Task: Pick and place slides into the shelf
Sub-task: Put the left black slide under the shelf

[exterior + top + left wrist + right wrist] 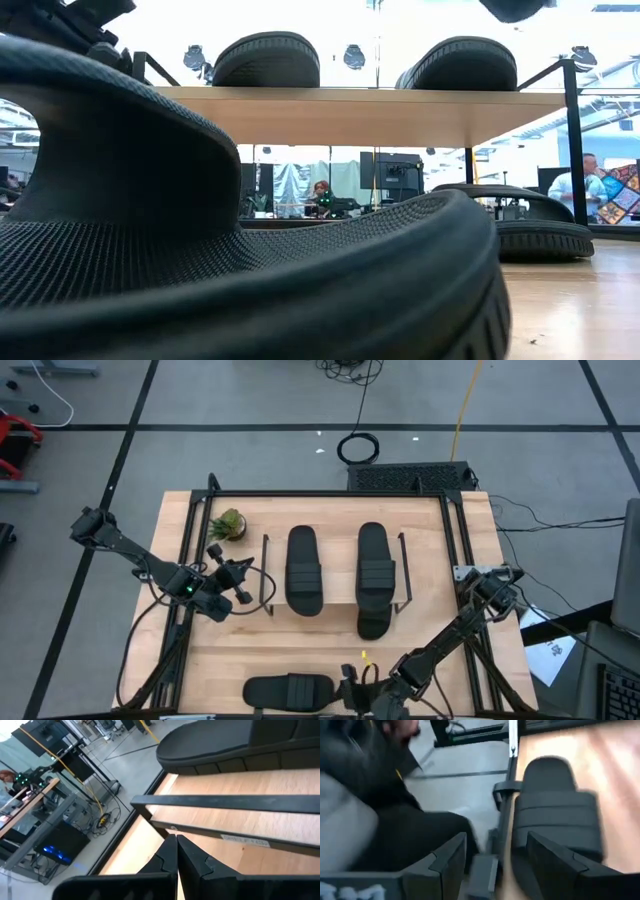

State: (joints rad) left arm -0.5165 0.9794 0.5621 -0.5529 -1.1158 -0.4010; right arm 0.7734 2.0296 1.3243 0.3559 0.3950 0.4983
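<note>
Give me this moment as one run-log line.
left gripper: shut, empty, beside low wooden wire-framed shelf | right gripper: open beside loose black ribbed slide at table's near edge | two slides on shelf top

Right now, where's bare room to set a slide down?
Bare table between shelf and right edge; also front strip between shelf and the front slide. Crowded: shelf top, two slides; left side, left gripper and plant.
</note>
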